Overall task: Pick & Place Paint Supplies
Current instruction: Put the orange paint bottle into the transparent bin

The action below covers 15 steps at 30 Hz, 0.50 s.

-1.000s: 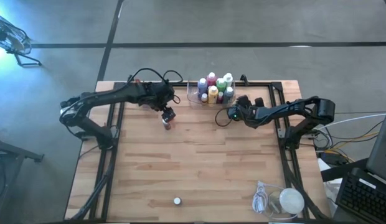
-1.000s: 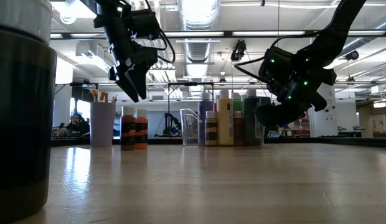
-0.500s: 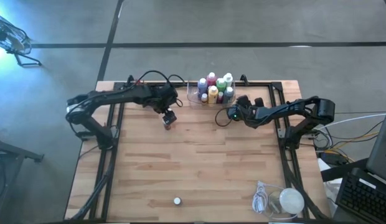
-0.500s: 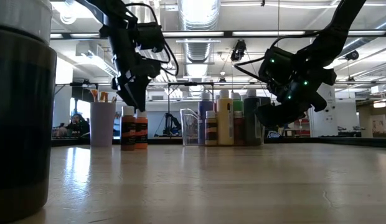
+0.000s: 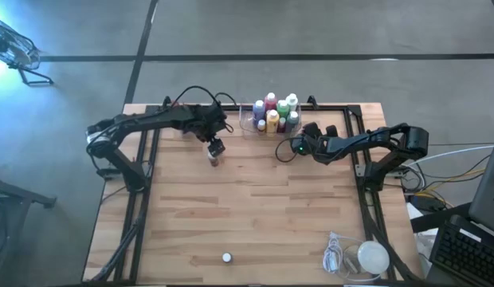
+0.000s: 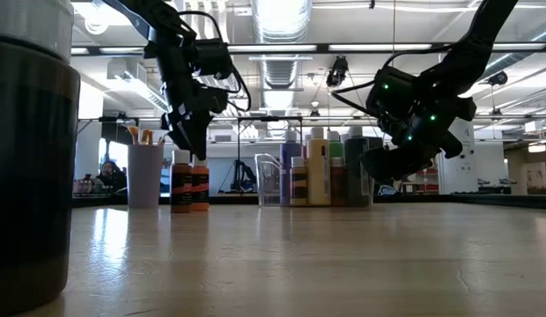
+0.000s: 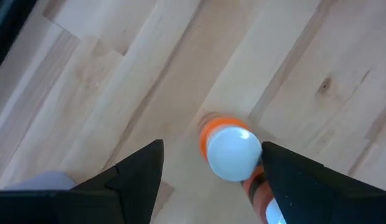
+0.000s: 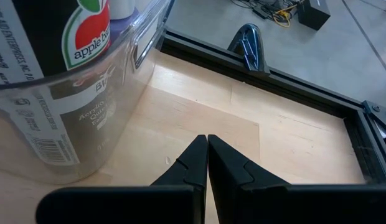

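The left gripper (image 7: 208, 163) hangs straight above an orange bottle (image 7: 230, 152) that stands upright on the table (image 5: 255, 215) left of the tray (image 5: 248, 123), its fingers spread with the white cap showing between them but closer to one finger. The bottle's long axis is vertical, in line with the gripper's approach, so the grasp likely calls for a small sideways correction and a straight descent. The right gripper (image 8: 207, 163) waits beside the tray with its fingers pressed together, farther from the bottle.
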### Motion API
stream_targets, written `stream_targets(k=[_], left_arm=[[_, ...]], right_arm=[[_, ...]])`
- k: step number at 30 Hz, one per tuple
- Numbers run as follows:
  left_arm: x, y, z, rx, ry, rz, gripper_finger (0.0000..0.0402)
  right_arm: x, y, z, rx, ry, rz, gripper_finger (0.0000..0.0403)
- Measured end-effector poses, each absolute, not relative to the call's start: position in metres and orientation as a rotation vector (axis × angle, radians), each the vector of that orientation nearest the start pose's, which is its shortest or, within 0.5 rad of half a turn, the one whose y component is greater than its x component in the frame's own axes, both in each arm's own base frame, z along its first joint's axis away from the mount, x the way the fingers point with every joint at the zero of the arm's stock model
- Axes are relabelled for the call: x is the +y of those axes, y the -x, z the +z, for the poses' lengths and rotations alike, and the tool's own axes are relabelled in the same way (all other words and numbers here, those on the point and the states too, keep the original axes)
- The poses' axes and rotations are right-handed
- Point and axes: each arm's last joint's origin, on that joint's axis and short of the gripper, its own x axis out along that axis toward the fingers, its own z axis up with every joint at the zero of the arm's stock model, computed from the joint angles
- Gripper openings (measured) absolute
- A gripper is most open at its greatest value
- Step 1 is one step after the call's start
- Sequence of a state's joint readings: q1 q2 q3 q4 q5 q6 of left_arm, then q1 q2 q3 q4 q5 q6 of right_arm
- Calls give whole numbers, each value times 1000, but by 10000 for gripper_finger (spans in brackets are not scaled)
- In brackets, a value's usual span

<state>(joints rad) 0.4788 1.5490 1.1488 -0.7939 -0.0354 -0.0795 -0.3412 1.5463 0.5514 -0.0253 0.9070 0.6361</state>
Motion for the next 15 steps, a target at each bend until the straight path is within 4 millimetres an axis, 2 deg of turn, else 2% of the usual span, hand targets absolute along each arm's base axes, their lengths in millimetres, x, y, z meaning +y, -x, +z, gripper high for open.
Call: stream_targets(k=[5, 15], left_arm=[[146, -264, 243, 1132, 362, 457, 273], [146, -262, 243, 1141, 364, 406, 273]], right_arm=[[-103, -221, 122, 632, -204, -1397, 9], [-103, -221, 122, 631, -204, -1398, 9]])
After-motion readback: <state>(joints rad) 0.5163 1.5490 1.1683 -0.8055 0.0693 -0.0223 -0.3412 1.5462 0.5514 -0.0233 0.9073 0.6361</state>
